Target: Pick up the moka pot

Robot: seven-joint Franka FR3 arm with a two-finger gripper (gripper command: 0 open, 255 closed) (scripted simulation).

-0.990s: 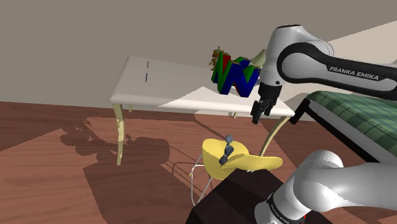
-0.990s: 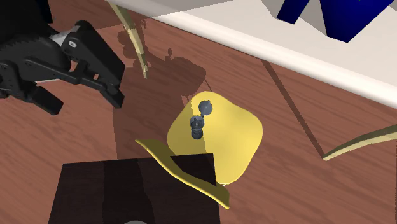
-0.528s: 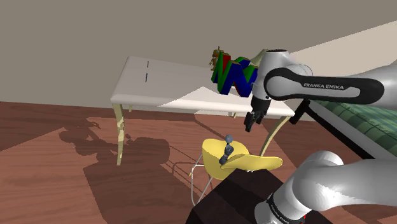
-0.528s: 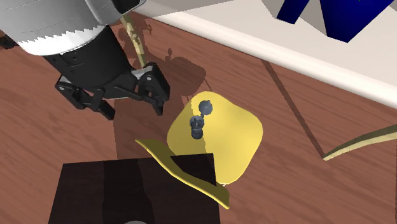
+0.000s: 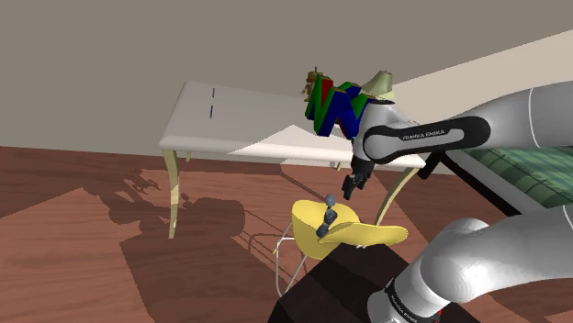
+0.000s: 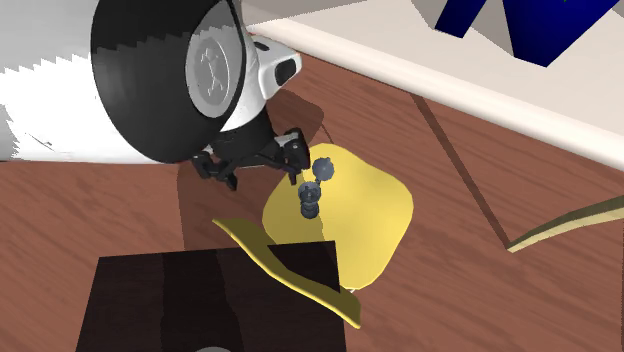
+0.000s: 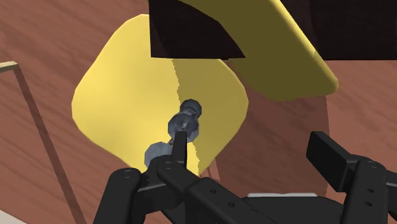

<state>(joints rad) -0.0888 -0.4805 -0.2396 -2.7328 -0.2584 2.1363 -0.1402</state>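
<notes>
The moka pot is a small grey-blue metal pot that stands on the seat of a yellow chair. It also shows on the seat in the second exterior view and in the wrist view. My black gripper hangs open just above the pot, a little towards the table. In the second exterior view the gripper sits right beside the pot, at the seat's edge. In the wrist view the gripper is spread wide, and one finger overlaps the pot. Nothing is held.
A white table on curved pale legs stands behind the chair and carries a blue, green and red block. The dark stand sits right against the chair's back. A green plaid bed lies at the shoulder view's right. The floor is wood.
The gripper has come down and towards the shoulder view's left, from beside the table edge to just above the pot. It has stayed open. The pot and chair have not moved.
</notes>
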